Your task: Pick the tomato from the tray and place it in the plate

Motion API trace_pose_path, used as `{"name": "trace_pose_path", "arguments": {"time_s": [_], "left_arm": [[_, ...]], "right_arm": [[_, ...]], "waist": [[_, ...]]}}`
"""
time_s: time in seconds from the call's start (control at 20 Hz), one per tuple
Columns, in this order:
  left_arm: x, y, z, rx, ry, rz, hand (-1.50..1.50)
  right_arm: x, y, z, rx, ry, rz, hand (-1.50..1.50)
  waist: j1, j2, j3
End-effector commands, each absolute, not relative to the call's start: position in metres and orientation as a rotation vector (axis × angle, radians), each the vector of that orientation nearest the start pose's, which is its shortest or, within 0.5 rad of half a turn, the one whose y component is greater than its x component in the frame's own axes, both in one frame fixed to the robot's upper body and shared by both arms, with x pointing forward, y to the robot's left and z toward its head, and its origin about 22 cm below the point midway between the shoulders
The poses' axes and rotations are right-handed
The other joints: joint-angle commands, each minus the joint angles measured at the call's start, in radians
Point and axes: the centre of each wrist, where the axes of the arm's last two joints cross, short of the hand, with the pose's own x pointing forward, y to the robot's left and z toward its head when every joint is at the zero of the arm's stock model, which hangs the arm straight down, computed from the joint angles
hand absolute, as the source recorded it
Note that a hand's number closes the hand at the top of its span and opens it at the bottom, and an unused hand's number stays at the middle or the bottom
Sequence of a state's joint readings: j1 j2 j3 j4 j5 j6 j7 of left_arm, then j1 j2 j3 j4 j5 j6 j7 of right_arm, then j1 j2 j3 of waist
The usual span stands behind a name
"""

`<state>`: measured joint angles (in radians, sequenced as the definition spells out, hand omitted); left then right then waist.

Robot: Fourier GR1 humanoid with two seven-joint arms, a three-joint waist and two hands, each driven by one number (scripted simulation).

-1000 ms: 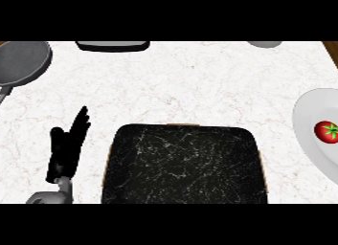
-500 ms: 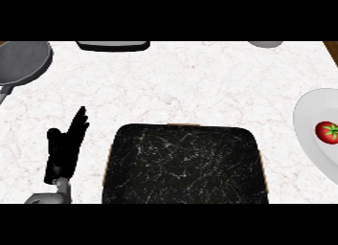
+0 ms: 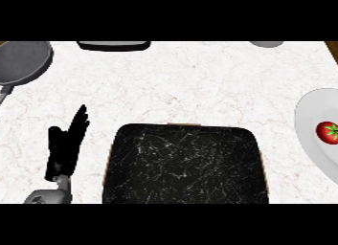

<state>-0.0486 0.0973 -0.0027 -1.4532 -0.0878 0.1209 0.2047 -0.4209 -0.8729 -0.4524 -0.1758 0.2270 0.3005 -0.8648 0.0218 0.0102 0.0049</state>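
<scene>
I see the white counter (image 3: 199, 91) first, and on it the dark tray (image 3: 185, 165) in the middle near the lower edge, which holds nothing now. At the right edge lies the white plate (image 3: 314, 136), partly cut by the view, and the tomato (image 3: 330, 132) sits on it, well apart from the tray. So I judge the placing step is done and the task is near its end; the next move, as I think, asks only that the hands keep away from the plate. A grey pan (image 3: 17, 63) lies at the upper left with its handle going down along the left edge, a dark flat thing (image 3: 113, 45) and a small grey thing (image 3: 266, 43) are at the far edge; none is in the way. My left hand (image 3: 64, 146) rests just beside the tray's left side, fingers straight and pointing up, holding nothing. My right hand does not show.
</scene>
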Motion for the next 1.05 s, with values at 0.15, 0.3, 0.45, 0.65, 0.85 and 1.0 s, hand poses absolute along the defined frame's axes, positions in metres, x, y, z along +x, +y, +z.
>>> {"name": "trace_pose_path", "arguments": {"time_s": [0.15,0.3,0.45,0.65,0.85,1.0], "left_arm": [[0.257,0.254,-0.015,0.239,-1.293,-0.047,0.00],[0.252,0.249,-0.011,0.221,-1.304,-0.046,0.00],[0.255,0.234,0.002,0.215,-1.311,-0.048,0.00],[0.258,0.256,-0.001,0.216,-1.312,-0.047,0.00],[0.254,0.253,-0.011,0.220,-1.290,-0.045,0.00],[0.265,0.244,-0.004,0.228,-1.290,-0.046,0.00]], "right_arm": [[0.185,-0.590,0.036,-0.579,-1.601,0.166,-1.50],[0.180,-0.586,0.026,-0.579,-1.585,0.148,-1.50],[0.180,-0.598,0.047,-0.636,-1.590,0.114,-1.50],[0.167,-0.608,0.058,-0.675,-1.546,0.082,-1.50],[0.153,-0.601,0.033,-0.691,-1.559,0.100,-1.50],[0.162,-0.594,0.026,-0.729,-1.523,0.104,-1.50]], "waist": [[0.004,0.006,0.003],[0.005,0.002,0.003],[0.008,0.002,0.004],[0.008,0.005,0.004],[0.003,0.005,0.005],[0.004,0.006,0.005]]}}
